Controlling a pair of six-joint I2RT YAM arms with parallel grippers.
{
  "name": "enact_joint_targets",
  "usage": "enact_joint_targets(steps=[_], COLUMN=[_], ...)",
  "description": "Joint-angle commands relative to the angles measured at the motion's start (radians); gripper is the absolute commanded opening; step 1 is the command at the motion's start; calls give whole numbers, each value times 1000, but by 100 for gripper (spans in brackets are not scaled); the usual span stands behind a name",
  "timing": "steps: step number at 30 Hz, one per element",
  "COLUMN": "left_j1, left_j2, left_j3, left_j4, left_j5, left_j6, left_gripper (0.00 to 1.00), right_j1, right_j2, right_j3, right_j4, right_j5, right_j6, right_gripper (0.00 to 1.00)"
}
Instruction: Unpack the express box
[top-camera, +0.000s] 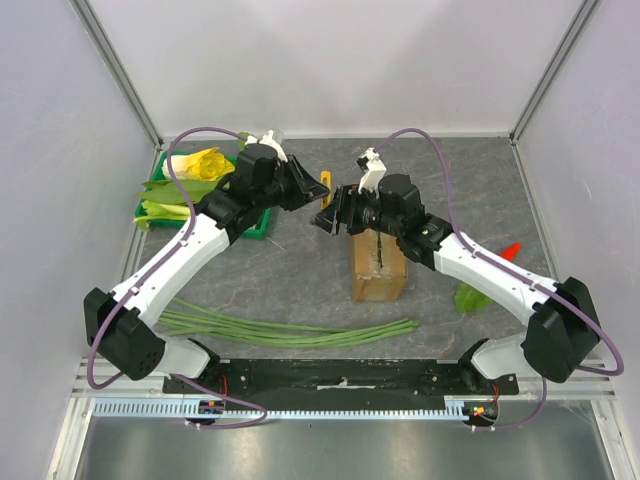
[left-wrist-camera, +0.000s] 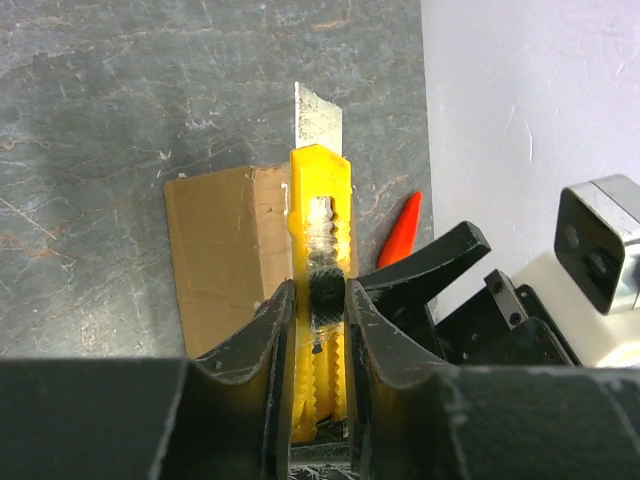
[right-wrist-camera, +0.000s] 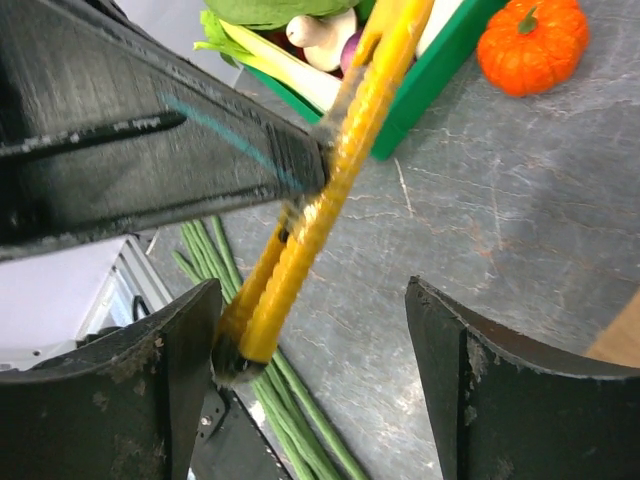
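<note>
Grey slate-look tabletop (top-camera: 300, 265), plain white back wall (top-camera: 330, 60) & side panels (top-camera: 45, 150), alu corner posts (top-camera: 118, 70), even soft light

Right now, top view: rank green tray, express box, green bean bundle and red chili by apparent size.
1. green bean bundle: longest by far, but thin, so first place over the tray is unsure.
2. green tray: partly hidden.
3. express box.
4. red chili: smallest, partly hidden.

The yellow knife (right-wrist-camera: 328, 190) slants across the right gripper's (right-wrist-camera: 315, 300) wide gap, hugging one side.
</note>
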Motion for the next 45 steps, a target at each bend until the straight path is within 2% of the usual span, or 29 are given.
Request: enact_joint_targets(steps=[1,7,11,13,17,18,19,21,22,25,27,28,31,33,36,37,38,42,43,45], left_j1=[1,1,1,1,4,5,7,16,22,62,122,146,223,251,261,261,263,298,316,324], left_j2=[-40,-48,-48,-50,-57,-57,-59,-65,-77,-105,-114,-119,-122,-116,-112,-111,-106,-68,-51,-51], left_j3=[-24,-24,-18,-12,15,26,34,48,49,49,51,51,65,92,106,105,106,160,164,148], left_j4=[64,67,64,64,53,45,35,25,25,25,42,59,94,94,154,182,241,269,309,431], left_j5=[33,30,38,40,43,46,52,73,104,189,274,394,602,685,828,903,934,1015,1091,1142], left_j6=[-38,-12,0,13,46,66,79,117,129,177,200,206,253,312,323,309,295,142,99,12], left_gripper=[12,13,16,21,32,35,44,51,58,71,74,76,78,78,78,78,78,79,78,78], right_j1=[3,3,3,3,2,2,2,-1,-6,-19,-33,-49,-79,-104,-119,-119,-119,-119,-119,-118], right_j2=[22,36,47,45,38,29,23,3,-4,-34,-60,-68,-91,-99,-100,-100,-102,-114,-117,-120], right_j3=[40,37,37,35,43,46,45,51,52,71,83,87,104,121,150,156,158,141,138,135], right_j4=[158,198,203,200,177,171,167,148,137,103,88,82,65,60,33,25,23,40,43,49], right_j5=[-47,-53,-65,-62,-54,-56,-54,-68,-73,-96,-116,-136,-215,-281,-405,-430,-500,-600,-608,-645], right_j6=[77,133,169,175,178,178,175,164,157,129,120,114,106,95,80,77,74,60,63,63], right_gripper=[78,54,30,19,6,4,3,1,0,0,0,0,0,0,0,0,0,0,0,0])
